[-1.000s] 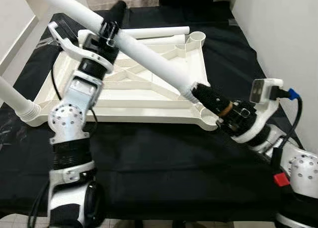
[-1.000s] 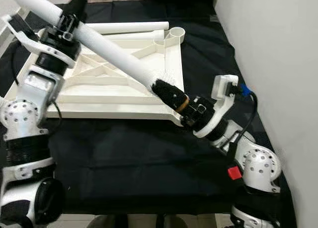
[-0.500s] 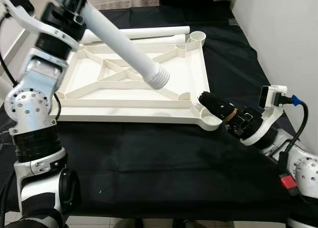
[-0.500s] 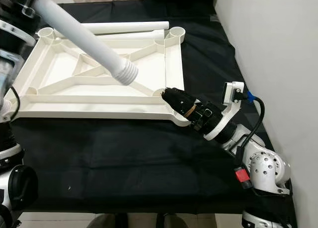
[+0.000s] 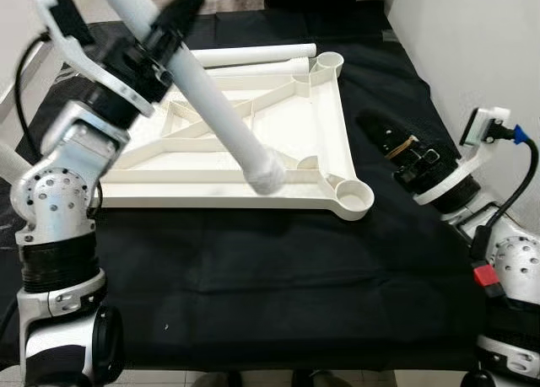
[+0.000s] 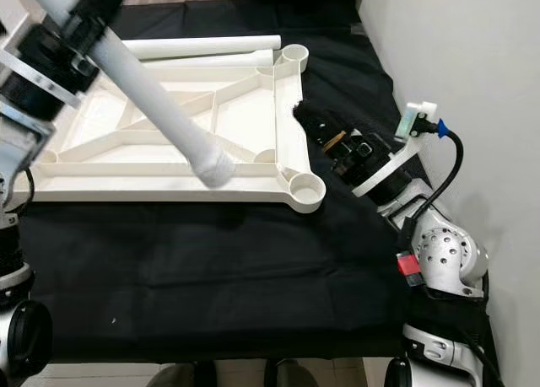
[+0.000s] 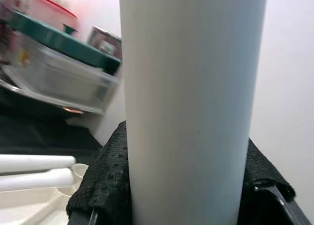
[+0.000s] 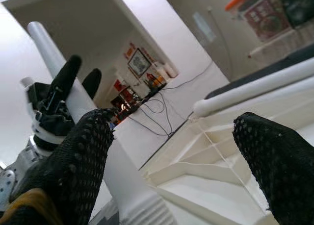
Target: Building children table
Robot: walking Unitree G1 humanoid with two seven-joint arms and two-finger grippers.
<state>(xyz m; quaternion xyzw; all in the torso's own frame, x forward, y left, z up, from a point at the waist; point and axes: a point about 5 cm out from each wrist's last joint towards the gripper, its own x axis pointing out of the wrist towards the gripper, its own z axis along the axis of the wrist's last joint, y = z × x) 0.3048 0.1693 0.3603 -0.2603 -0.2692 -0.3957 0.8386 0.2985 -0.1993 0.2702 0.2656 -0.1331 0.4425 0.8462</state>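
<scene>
Right gripper (image 6: 305, 115) has let go of the table leg (image 5: 221, 117) and drawn back, fingers spread, beside the upturned tabletop (image 5: 325, 121); left gripper (image 5: 173, 20) alone clamps the leg, threaded end hovering near the corner socket (image 5: 353, 195); judged: seating next.

No readable text, brand, number or sign can be made out. Framed pictures (image 8: 139, 62) on a far wall and a poster (image 8: 264, 15) beside a doorway are seen in the right wrist view, but their print is too blurred to be read.
</scene>
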